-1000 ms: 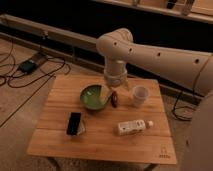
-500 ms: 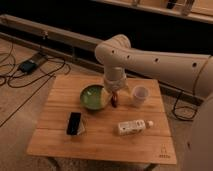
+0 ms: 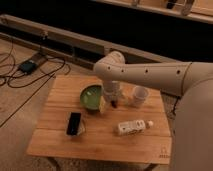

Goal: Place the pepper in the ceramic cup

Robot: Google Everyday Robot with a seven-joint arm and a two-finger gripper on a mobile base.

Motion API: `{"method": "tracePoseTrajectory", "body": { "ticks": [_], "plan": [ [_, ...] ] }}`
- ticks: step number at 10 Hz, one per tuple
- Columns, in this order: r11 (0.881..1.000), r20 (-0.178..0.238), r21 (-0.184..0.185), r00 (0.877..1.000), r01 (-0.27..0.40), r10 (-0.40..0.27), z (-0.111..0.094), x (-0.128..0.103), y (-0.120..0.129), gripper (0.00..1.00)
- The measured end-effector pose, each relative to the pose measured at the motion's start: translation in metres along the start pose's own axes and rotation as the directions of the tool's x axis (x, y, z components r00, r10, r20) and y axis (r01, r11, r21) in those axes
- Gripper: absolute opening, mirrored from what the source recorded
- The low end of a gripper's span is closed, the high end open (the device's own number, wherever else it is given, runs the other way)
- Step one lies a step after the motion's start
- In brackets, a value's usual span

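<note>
The small dark red pepper (image 3: 114,103) lies on the wooden table (image 3: 60,135), between the green bowl (image 3: 92,96) and the white ceramic cup (image 3: 139,96). My gripper (image 3: 113,98) points down right over the pepper, at the end of the white arm that comes in from the right. The arm's wrist leaves most of the gripper in view. The cup stands upright a short way to the right of the gripper.
A white plastic bottle (image 3: 132,127) lies on its side at the front right of the table. A black flat device (image 3: 74,123) lies at the front left. Cables and a black box (image 3: 26,65) lie on the floor at the left.
The arm has come lower, bringing the gripper down onto the pepper. The objects on the table have not moved.
</note>
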Motion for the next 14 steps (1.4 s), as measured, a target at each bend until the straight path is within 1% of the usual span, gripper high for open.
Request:
{"method": "tracePoseTrajectory", "body": {
  "ticks": [1, 2, 3, 5, 7, 9, 11, 14],
  "plan": [
    [1.0, -0.01, 0.006, 1.0, -0.013, 0.013, 0.02, -0.004, -0.007, 0.8],
    [1.0, -0.02, 0.009, 0.999, -0.029, 0.029, 0.035, -0.006, -0.016, 0.8],
    [0.999, -0.022, 0.006, 0.999, -0.041, 0.042, 0.047, -0.011, -0.021, 0.8],
    [0.997, -0.044, -0.009, 0.996, -0.079, 0.079, 0.08, -0.015, -0.036, 0.8],
    [0.995, -0.064, -0.035, 0.994, -0.096, 0.094, 0.101, -0.018, -0.041, 0.8],
    [0.992, -0.054, -0.066, 0.993, -0.112, 0.108, 0.115, -0.035, -0.044, 0.8],
    [0.99, -0.036, -0.088, 0.993, -0.115, 0.112, 0.121, -0.054, -0.045, 0.8],
    [0.989, -0.013, -0.098, 0.994, -0.11, 0.11, 0.128, -0.073, -0.051, 0.8]
  ]
}}
